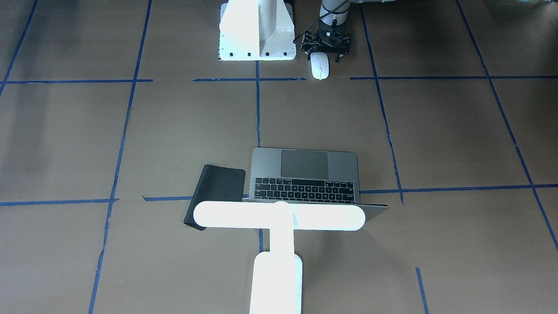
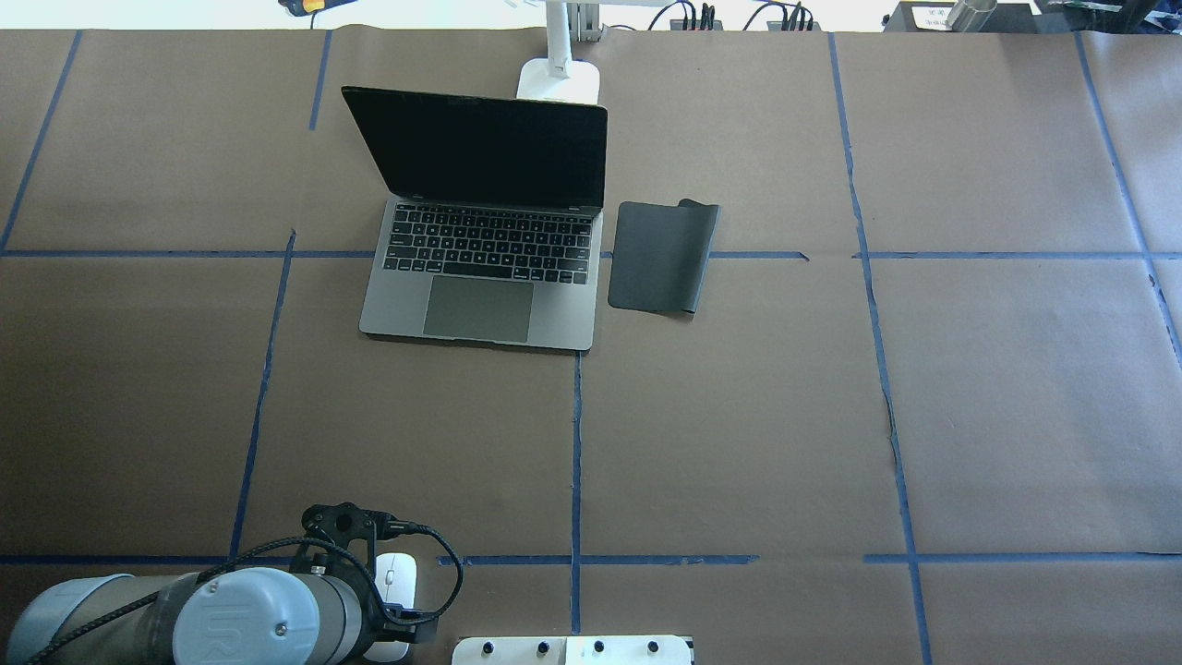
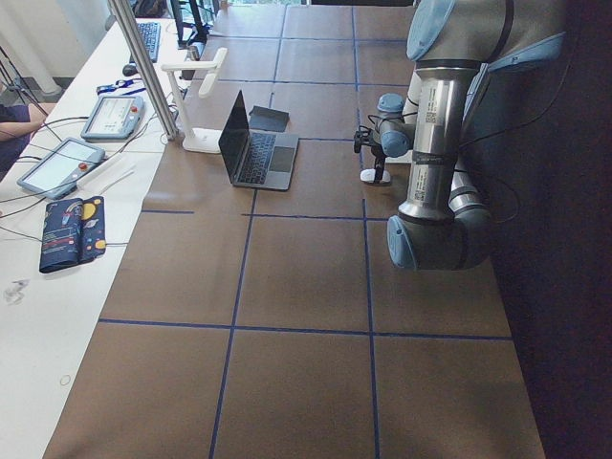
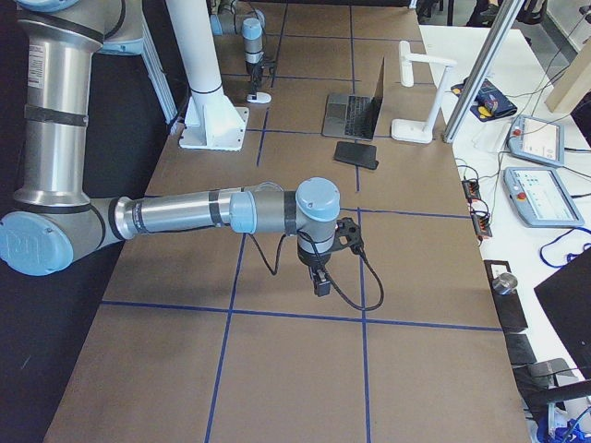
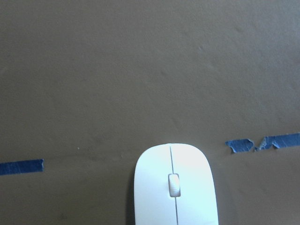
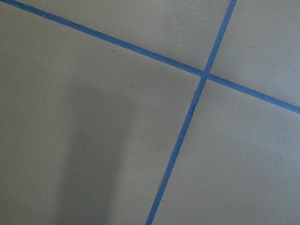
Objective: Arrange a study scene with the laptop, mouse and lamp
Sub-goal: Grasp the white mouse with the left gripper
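Shows flat white computer mouse (image 1: 320, 67) at 6 o'clock of left gripper (image 1: 326, 49), jaw spread impossible to tell; probably light, rigid, slippery, best pinched across long sides.

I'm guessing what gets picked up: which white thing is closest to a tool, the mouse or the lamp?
The mouse, right by the left tool at the robot's side; the lamp stands far across, behind the laptop.
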